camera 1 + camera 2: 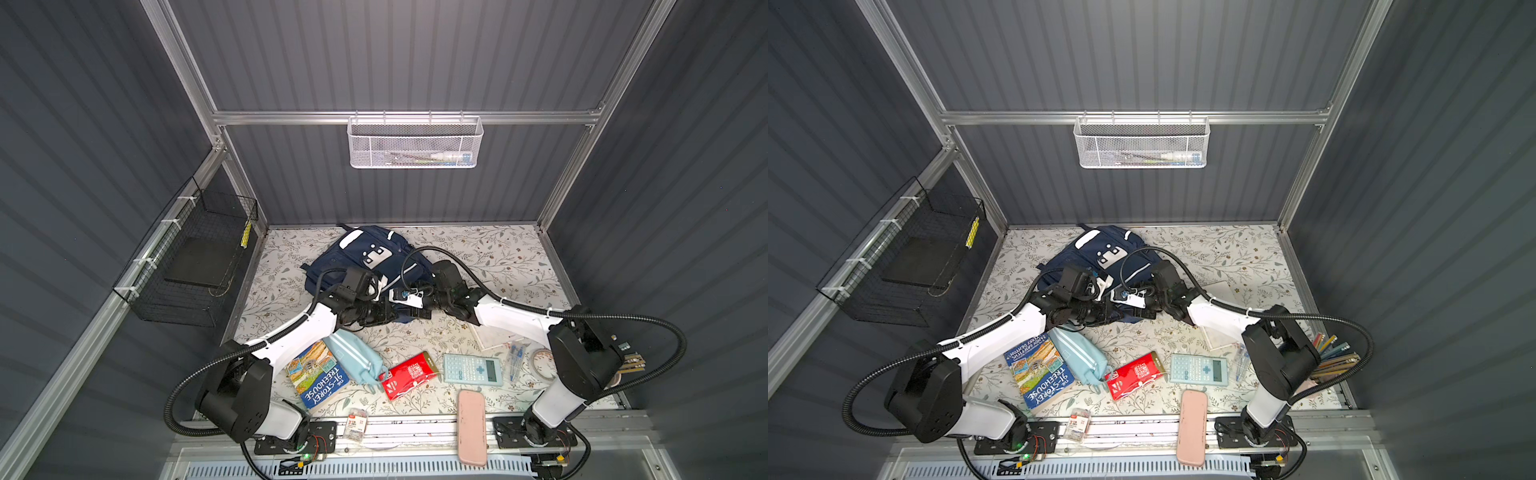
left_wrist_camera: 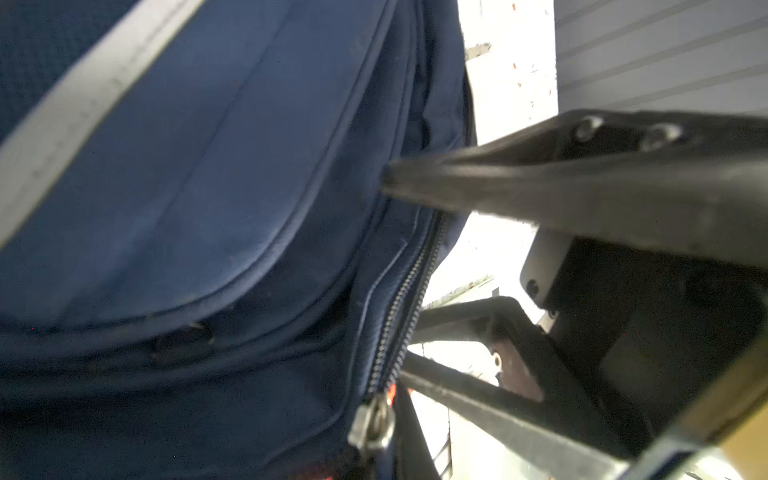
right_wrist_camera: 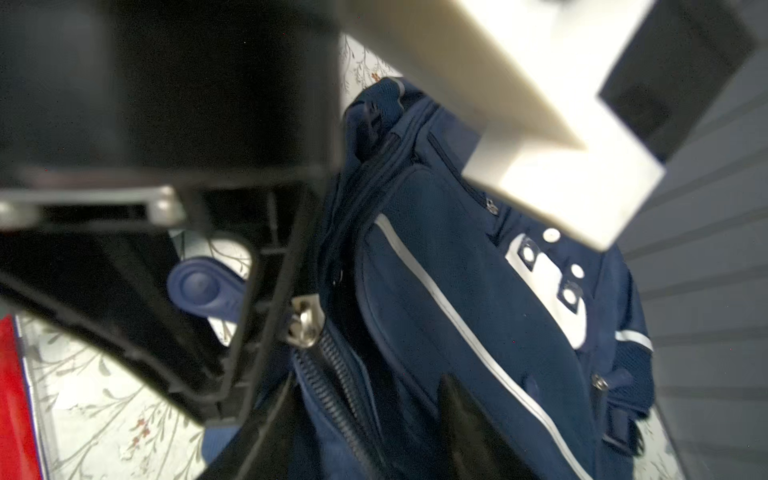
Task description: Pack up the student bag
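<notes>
- Student bag (image 1: 361,253): navy with white stripes, lying front face up at the back middle of the floral worktop (image 1: 478,257), in both top views.
- Left gripper (image 2: 386,178): closed, with its tips pinching the bag's edge seam beside the zip.
- Right gripper (image 2: 409,347): jaws partly apart and holding nothing, just beside the zip slider (image 2: 372,419).
- Both grippers meet at the bag's near side.
- Front of the worktop, apart from the bag: book (image 1: 318,374), pouch (image 1: 357,359) touching the book, red pack (image 1: 409,374), calculator (image 1: 471,368), pink case (image 1: 471,426).
</notes>
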`<move>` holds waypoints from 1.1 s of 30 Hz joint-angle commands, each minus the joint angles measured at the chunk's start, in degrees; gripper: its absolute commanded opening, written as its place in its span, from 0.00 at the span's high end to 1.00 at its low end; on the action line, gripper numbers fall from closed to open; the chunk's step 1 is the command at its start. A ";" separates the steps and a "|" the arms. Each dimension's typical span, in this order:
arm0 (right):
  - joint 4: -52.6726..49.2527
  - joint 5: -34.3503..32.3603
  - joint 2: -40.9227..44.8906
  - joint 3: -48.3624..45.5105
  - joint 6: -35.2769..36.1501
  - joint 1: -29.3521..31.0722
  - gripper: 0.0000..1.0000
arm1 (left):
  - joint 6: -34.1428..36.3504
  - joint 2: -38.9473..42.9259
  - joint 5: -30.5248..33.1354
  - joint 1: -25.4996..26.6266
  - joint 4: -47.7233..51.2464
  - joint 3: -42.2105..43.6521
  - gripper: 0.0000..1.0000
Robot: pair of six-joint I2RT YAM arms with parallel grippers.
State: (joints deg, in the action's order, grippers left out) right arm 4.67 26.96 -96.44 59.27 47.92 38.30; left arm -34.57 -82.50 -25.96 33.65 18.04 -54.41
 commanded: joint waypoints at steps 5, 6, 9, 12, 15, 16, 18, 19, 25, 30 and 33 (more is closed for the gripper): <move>-7.64 0.02 -1.61 1.45 2.15 -1.78 1.00 | 0.69 3.35 -0.11 0.01 -0.23 -1.90 1.00; -6.74 -0.11 -0.68 0.46 1.91 -2.36 1.00 | 0.79 3.40 0.23 -0.39 -0.01 -1.46 1.00; -3.82 -2.04 2.39 -2.73 2.93 -3.09 1.00 | 2.07 2.34 2.88 -1.88 2.57 -1.17 1.00; -2.76 -3.44 4.53 -4.32 4.06 -3.66 1.00 | 3.26 1.35 6.13 -3.74 4.13 -1.17 1.00; -3.84 -4.77 5.51 -4.33 4.63 -4.43 1.00 | 5.95 -0.60 11.78 -5.66 8.17 -3.23 1.00; -4.15 -5.10 5.85 -4.34 4.59 -4.72 1.00 | 6.44 -1.18 13.05 -6.32 8.76 -3.58 1.00; -3.68 -5.51 6.68 -4.91 3.89 -5.47 1.00 | 6.57 -1.55 13.93 -7.59 8.63 -3.18 1.00; -3.13 -5.68 7.29 -5.39 3.56 -5.80 1.00 | 6.61 -1.62 13.98 -8.12 8.60 -3.02 1.00; -1.49 -6.30 9.11 -7.17 2.78 -7.39 1.00 | 8.63 -0.54 18.20 -12.63 11.44 -2.50 1.00; -1.33 -6.83 9.78 -7.54 2.99 -8.11 1.00 | 9.64 -0.33 21.96 -17.83 12.04 -1.93 1.00; -1.65 -7.10 9.86 -7.67 3.41 -8.86 1.00 | 10.31 -0.89 25.95 -20.64 12.16 -2.94 1.00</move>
State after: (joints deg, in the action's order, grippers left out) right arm 7.77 25.67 -89.82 53.10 51.48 34.74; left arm -24.99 -83.26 -21.32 21.21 23.77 -56.95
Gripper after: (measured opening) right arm 0.055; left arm 0.077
